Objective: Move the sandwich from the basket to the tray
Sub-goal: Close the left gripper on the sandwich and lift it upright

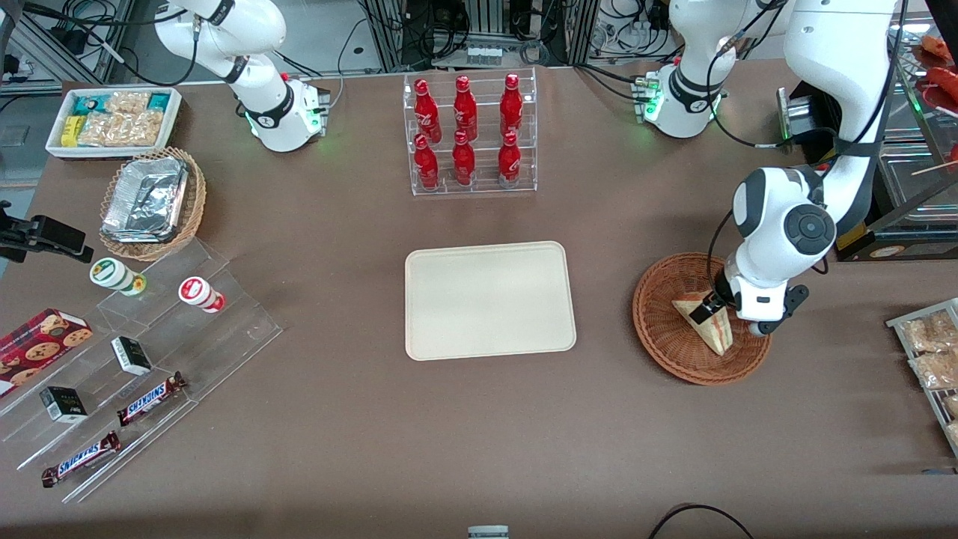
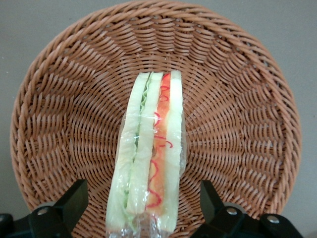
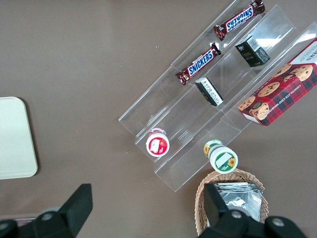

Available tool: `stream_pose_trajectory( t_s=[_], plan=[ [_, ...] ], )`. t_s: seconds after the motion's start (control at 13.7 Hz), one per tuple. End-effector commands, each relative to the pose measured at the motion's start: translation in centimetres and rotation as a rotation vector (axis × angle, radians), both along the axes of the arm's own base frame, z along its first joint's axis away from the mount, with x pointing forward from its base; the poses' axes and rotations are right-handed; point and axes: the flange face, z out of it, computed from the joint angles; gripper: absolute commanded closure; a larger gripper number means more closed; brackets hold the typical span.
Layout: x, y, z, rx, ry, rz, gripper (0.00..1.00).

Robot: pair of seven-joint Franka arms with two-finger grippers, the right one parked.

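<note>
The sandwich [image 2: 148,163] lies in the basket [image 1: 662,329], on the part nearer the front camera, its cut side up. The gripper [image 1: 711,305] is low over it, the fingers [image 2: 67,206] spread apart on both sides, not touching the bread. Beside the basket, the tray [image 1: 490,299] lies flat with bare table around its rim.

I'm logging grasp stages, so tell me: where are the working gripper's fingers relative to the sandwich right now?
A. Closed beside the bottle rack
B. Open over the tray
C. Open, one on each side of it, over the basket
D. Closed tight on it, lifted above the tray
C: the gripper is down in the basket, with its fingers apart on either side of the sandwich, which lies on the wicker.
</note>
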Motion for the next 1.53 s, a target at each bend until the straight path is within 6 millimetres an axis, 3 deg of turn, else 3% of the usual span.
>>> stream_pose_trajectory(
  t_s=[0.0, 0.07, 0.15, 0.44, 0.58, 0.8, 0.95, 1.02, 1.17, 1.39, 1.46],
  plan=[
    [0.0, -0.2, -0.5, -0.001, -0.009, 0.018, 0.44],
    [-0.1, -0.2, -0.4, -0.001, -0.007, 0.018, 0.89],
    [-0.2, -0.1, -0.5, 0.0, -0.003, 0.011, 1.0],
    [-0.3, -0.7, 1.2, 0.008, 0.018, -0.027, 1.0],
    [0.1, -2.4, 3.7, 0.009, 0.033, -0.112, 1.0],
    [2.2, -4.7, 8.3, 0.005, 0.069, -0.221, 1.0],
    [3.0, -7.6, 9.4, -0.001, 0.066, -0.292, 1.0],
    [3.0, -10.1, 9.5, -0.005, 0.058, -0.331, 1.0],
    [3.4, -14.9, 8.6, -0.007, 0.059, -0.4, 1.0],
    [2.6, -22.0, 6.9, -0.013, 0.076, -0.49, 1.0],
    [2.6, -23.7, 6.5, -0.017, 0.074, -0.51, 1.0]
  ],
)
